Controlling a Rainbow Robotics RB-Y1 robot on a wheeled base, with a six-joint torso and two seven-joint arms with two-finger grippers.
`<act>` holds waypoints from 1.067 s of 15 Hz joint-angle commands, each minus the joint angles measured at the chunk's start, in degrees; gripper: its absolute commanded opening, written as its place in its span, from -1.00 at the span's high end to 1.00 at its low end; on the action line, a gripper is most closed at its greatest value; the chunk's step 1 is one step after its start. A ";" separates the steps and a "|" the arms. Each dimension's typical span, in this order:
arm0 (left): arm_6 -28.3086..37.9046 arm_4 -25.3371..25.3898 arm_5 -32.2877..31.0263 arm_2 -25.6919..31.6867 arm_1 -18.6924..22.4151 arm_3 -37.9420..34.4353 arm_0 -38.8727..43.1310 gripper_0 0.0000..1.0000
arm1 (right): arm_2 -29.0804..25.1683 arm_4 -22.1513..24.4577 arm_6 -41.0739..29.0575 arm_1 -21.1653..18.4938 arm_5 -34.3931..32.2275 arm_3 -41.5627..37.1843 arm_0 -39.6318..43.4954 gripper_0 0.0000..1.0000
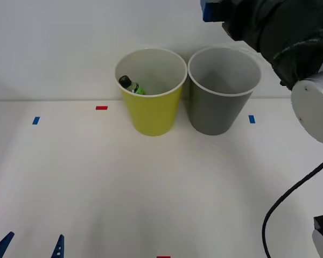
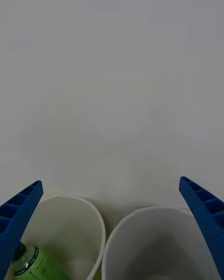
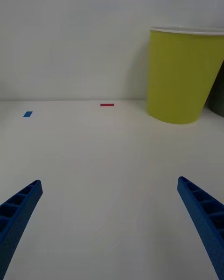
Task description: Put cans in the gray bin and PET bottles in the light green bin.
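At the far side of the table [image 1: 86, 177] in the front view, the PET bottle [image 1: 131, 85] already lies inside the light green bin [image 1: 153, 110], with the gray bin [image 1: 218, 110] just to its right and the right gripper [image 1: 211, 11] above the bins. From the right wrist, the right gripper's fingers [image 2: 18, 214] stand wide apart and empty over both rims. From the left wrist, the left gripper [image 3: 109, 224] waits open near the table's front-left; no can is visible, so sorting looks finished.

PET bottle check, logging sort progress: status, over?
PET bottle inside light green bin. Right gripper open above both bins, empty. Left gripper open, low over table. Gray bin unobstructed.
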 commanded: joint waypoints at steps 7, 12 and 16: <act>0.00 0.00 0.00 0.00 0.00 0.00 0.00 -1.00 | -4.58 4.20 -2.06 -4.32 -23.05 -12.14 33.68 -1.00; 0.00 0.00 0.00 0.00 0.00 0.00 0.00 -1.00 | -4.67 4.28 -0.21 -2.91 -38.87 -12.14 49.15 -1.00; 0.00 0.00 0.00 0.00 0.00 0.00 0.00 -1.00 | -2.56 4.55 1.72 1.13 -41.16 -12.14 52.76 -1.00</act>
